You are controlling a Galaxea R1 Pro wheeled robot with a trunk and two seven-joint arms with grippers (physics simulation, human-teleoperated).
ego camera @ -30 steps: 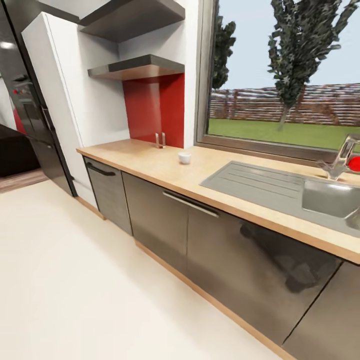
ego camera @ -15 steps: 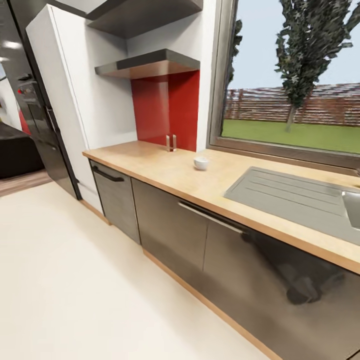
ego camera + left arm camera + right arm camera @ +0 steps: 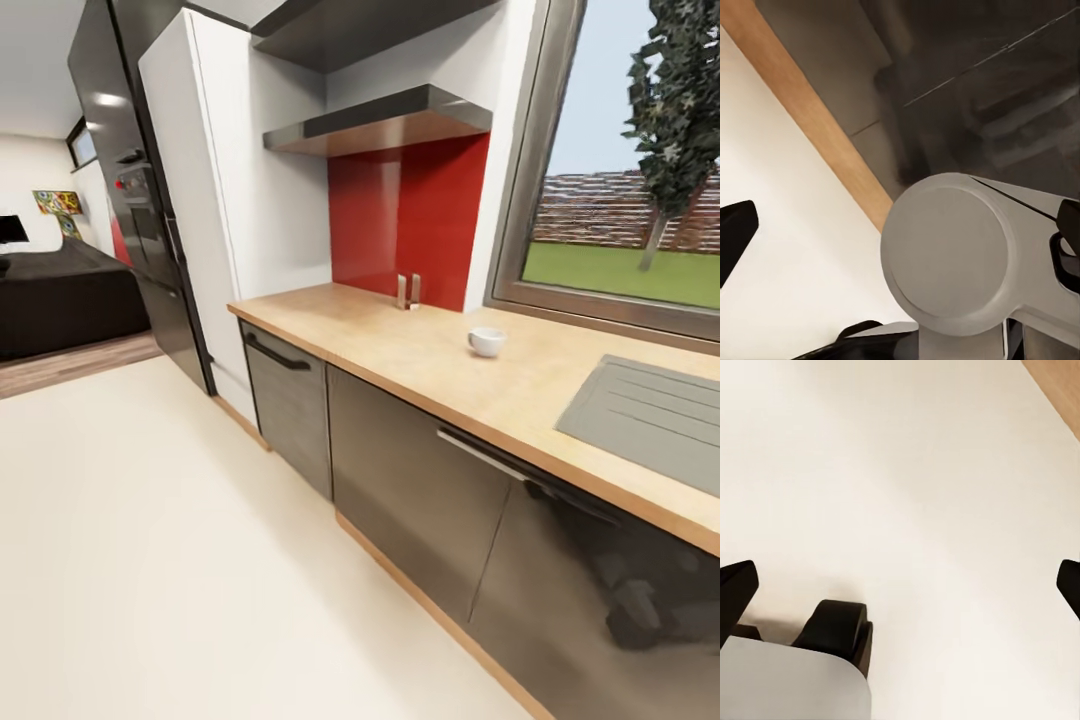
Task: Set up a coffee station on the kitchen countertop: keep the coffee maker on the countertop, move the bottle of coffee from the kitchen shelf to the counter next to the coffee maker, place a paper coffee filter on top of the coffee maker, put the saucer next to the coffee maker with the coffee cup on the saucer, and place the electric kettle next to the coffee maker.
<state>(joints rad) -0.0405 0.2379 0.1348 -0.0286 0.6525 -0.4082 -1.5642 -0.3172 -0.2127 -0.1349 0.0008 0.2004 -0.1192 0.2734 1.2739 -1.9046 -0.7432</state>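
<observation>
Mostly undone: your cup (image 3: 486,341) sits alone on the counter (image 3: 400,350), to the right of the shelf (image 3: 385,120); both tools released, empty.

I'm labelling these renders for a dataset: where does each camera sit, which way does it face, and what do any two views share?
Head view: on the robot's head, looking forward and down along the light beige wood-grain kitchen countertop with a small white rounded coffee cup to the right of the dark grey floating kitchen shelf.
Left wrist view: on the left arm, facing the glossy dark grey cabinet fronts; a grey robot joint shows.
Right wrist view: on the right arm, facing down at the cream floor; open black fingertips show.
Shared: all three show the cream floor.
</observation>
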